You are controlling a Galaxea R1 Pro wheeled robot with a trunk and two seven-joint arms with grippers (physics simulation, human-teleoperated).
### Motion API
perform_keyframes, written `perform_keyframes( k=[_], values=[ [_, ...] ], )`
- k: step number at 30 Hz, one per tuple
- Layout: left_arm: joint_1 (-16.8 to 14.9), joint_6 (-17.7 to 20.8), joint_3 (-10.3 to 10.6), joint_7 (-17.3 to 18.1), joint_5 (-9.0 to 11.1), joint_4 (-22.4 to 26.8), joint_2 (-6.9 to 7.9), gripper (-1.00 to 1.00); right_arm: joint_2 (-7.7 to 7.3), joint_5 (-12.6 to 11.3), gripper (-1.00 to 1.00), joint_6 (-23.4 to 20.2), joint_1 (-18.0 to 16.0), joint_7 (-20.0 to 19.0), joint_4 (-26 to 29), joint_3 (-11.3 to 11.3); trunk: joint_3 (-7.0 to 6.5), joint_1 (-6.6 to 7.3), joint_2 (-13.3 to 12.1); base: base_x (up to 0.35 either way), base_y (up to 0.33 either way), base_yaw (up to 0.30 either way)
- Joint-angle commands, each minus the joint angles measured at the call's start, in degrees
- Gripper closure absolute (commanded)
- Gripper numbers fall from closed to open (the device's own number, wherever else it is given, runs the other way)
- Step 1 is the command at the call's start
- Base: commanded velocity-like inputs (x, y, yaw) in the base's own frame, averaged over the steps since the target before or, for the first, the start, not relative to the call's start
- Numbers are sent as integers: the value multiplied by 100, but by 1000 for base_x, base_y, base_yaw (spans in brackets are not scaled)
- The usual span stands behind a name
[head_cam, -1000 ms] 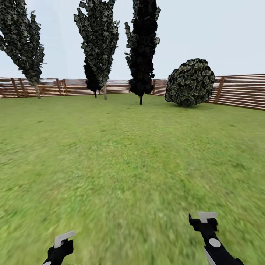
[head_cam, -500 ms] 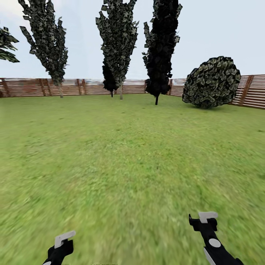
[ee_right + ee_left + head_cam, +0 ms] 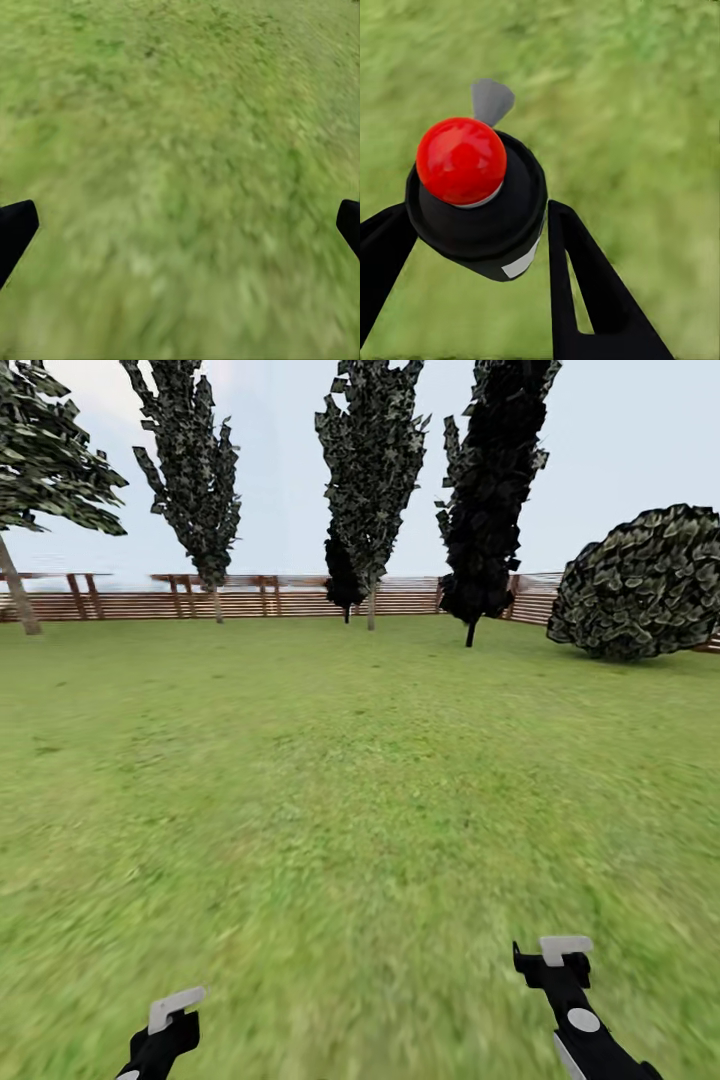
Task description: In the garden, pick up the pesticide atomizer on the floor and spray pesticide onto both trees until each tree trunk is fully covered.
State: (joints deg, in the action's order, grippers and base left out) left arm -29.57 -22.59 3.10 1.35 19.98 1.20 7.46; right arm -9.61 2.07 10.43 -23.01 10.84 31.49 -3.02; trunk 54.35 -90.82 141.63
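A: Atomizer point(image 3: 480, 199) — in the left gripper point(image 3: 472, 247), seen from the left wrist. Black body, round red cap on top, small pale strip low on its side, a grey tab poking out past the cap. A dark finger point(image 3: 585, 285) sits close on either flank; jaws look closed on it.

B: Right side?

A: Right gripper point(image 3: 180, 225): finger tips at the two edges of the wrist view, spread wide, nothing between them, only grass point(image 3: 180, 150) beneath. In the head view both grippers ride low, left point(image 3: 170, 1015), right point(image 3: 560, 960).

B: So the pickup looks done. Step in hand?

A: My read: travel across the lawn point(image 3: 350, 780) to find the thick-trunked trees. Ahead by the fence point(image 3: 270, 600) are three dark conifers point(image 3: 372, 470) on thin stems and a round bush point(image 3: 650, 585). Not targets. At far left a leaning bare trunk point(image 3: 18, 595) under drooping fronds; cannot tell what it is.

B: Doing it well?

A: Keep the left grip firm and the nozzle level while rolling. Scan until a broad grey-brown trunk shows, then stop near enough to spray it.
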Motion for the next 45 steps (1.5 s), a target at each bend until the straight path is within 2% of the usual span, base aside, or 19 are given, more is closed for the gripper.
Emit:
perform_keyframes(
  k=[1,27,45],
  values=[
    [-5,-17,33,14,49,-8,-3,100,-6,22,-100,3,-2,50,-3,-32,5,1,2,0,0,283],
    [-5,-17,31,14,51,-14,-8,100,-6,30,-100,3,-2,50,-2,-32,5,1,2,1,0,282],
    [-5,-8,31,14,50,-6,-8,100,-6,30,-100,3,-2,50,-3,-32,5,1,2,137,119,282]
  ],
)
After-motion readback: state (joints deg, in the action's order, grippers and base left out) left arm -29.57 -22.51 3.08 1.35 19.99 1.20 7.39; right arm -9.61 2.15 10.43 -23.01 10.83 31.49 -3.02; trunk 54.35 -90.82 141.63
